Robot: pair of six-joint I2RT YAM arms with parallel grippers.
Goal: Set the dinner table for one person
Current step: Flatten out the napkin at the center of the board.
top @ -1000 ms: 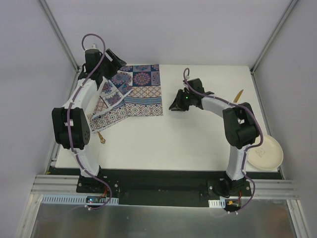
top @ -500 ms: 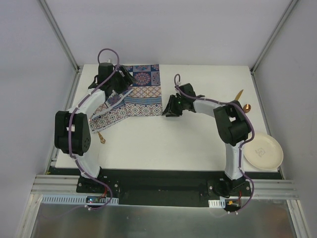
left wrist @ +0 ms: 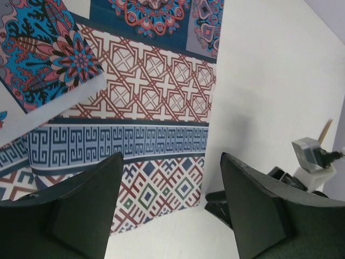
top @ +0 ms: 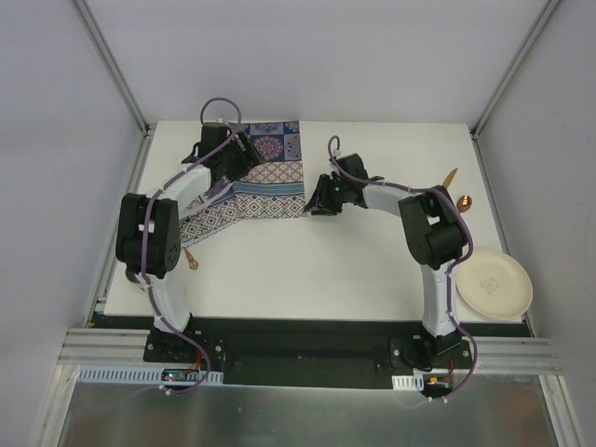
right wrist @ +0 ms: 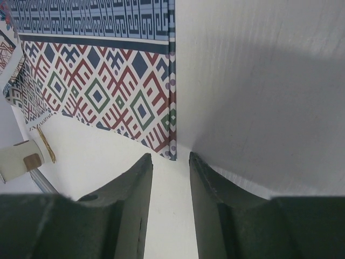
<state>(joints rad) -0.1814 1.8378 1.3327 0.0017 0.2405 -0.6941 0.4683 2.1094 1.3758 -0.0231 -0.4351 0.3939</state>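
The white dinner table (top: 372,270) carries a blue-and-red patterned placemat (top: 265,182) at the back left; its left part is folded over and rumpled. My left gripper (top: 247,154) hovers over the mat's back half, open wide and empty; the left wrist view (left wrist: 171,159) shows the mat (left wrist: 135,91) below with a flap (left wrist: 48,70) folded over. My right gripper (top: 317,205) sits low at the mat's near right corner. In the right wrist view (right wrist: 170,156) its jaws stand narrowly apart with the mat's corner (right wrist: 171,152) just ahead of the tips.
A cream plate (top: 498,284) lies at the table's front right edge. A gold spoon (top: 463,200) and a wooden utensil (top: 450,179) lie at the right. A gold utensil (top: 189,258) lies left of the mat's near edge, also in the right wrist view (right wrist: 46,143).
My left gripper has moved right and nearer, from the mat's back left corner to over its pattern. My right gripper has moved left to the mat's near right corner.
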